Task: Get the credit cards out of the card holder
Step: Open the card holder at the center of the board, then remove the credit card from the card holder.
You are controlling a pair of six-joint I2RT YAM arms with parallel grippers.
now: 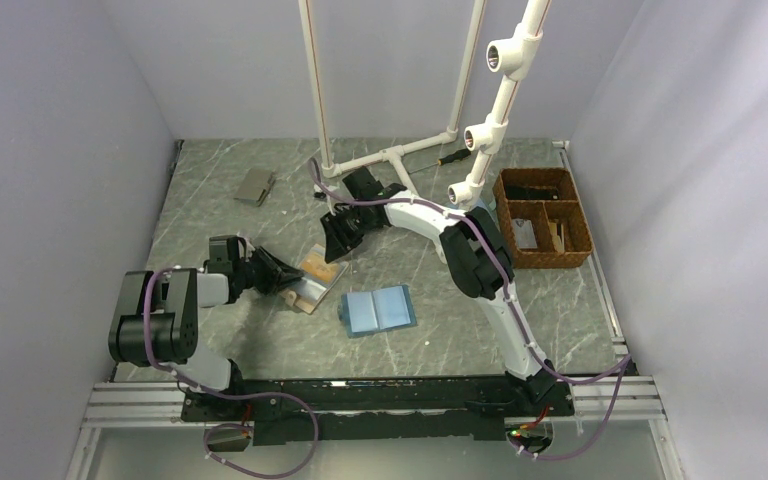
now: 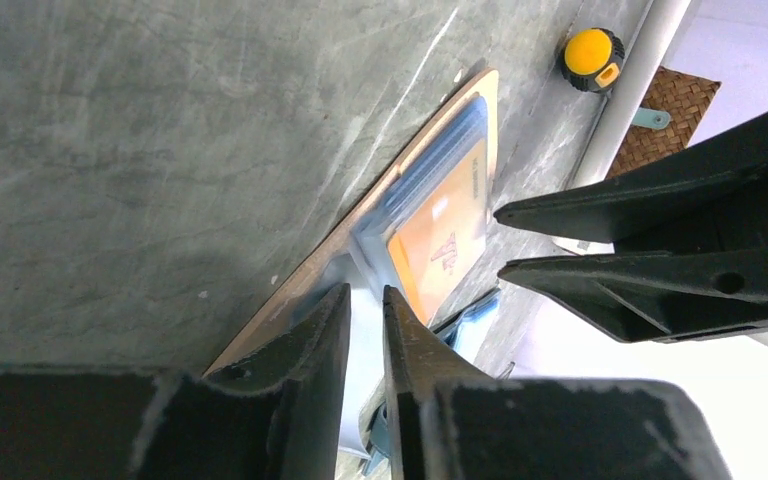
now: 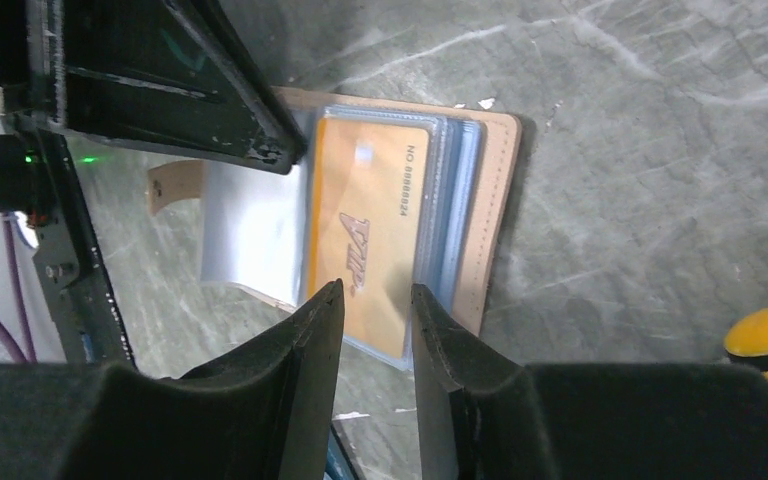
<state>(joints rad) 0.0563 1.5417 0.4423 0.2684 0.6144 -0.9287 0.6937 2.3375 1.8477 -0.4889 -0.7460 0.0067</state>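
Barely started imo: the card holder (image 1: 312, 278) lies open mid-table between the arms, orange card (image 3: 370, 230) still sleeved, left gripper (image 2: 366, 292) part open at its pale flap, right gripper (image 3: 376, 288) slightly apart over the card.

You've got a grey marbled table (image 1: 220, 215) with grey walls around it. A light-blue bifold (image 1: 377, 310) lies open and flat near the front middle. A small grey wallet (image 1: 255, 186) sits closed at the far left, well apart from everything else. On the right is a brown wicker basket (image 1: 552, 260) with three compartments; what's inside is too small to tell. A white pipe frame (image 1: 390, 155) stands at the back. A screwdriver (image 1: 452, 157) with a yellow-and-black handle lies beside its foot.
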